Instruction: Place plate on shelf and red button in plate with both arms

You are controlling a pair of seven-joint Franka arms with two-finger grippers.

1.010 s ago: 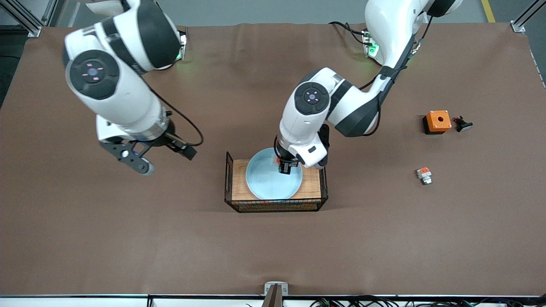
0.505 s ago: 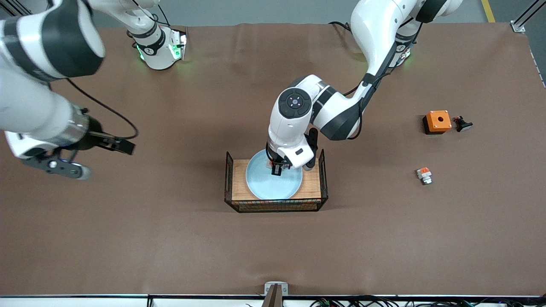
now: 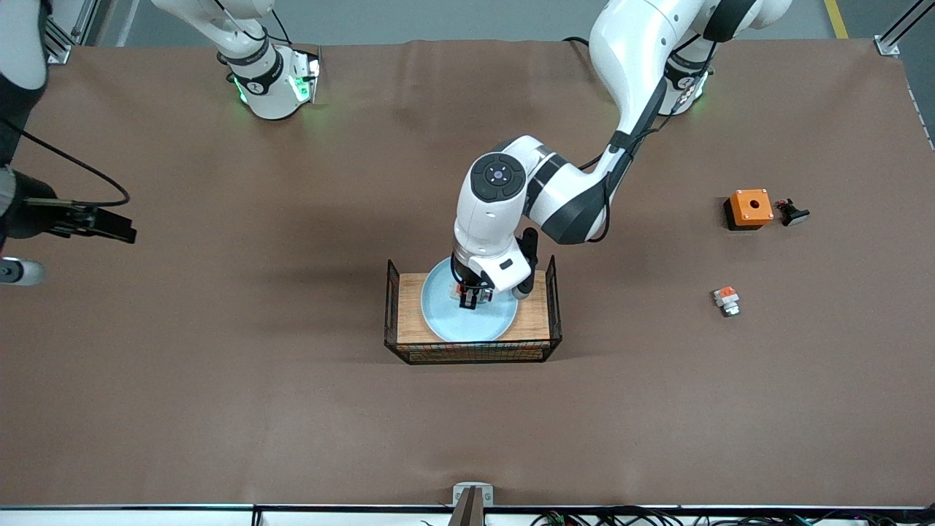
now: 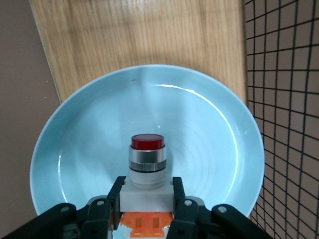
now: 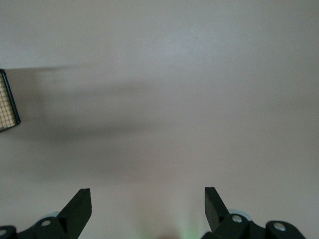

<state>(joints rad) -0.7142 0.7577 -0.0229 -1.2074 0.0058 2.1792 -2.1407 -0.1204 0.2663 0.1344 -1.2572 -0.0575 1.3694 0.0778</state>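
Your left gripper (image 4: 147, 199) is pinching the red button (image 4: 147, 167) by its white body, fingers pressed against both sides, dark red tip pointing away from the wrist and out over the plate (image 3: 442, 321). In the front view that gripper (image 3: 468, 298) is hanging low over the plate's middle, though you cannot quite tell whether the button is already touching the glaze. The plate is sitting on the wooden floor of a wire basket (image 3: 392, 307) near the centre of the worktop, somewhat toward the front camera's edge. So the plate looks to be placed and you are on the button step: the next move calls for a short, straight descent until the part is resting flat, then spreading the fingers and lifting clear without nudging the basket wall beside the wrist. Your right gripper (image 5: 144, 201) is still moving away with fingers spread wide over bare mat at the right arm's edge of the worktop. A second white-and-orange part (image 3: 726, 299), an orange box (image 3: 749, 208) and a black button (image 3: 792, 212) are lying toward the left arm's edge.
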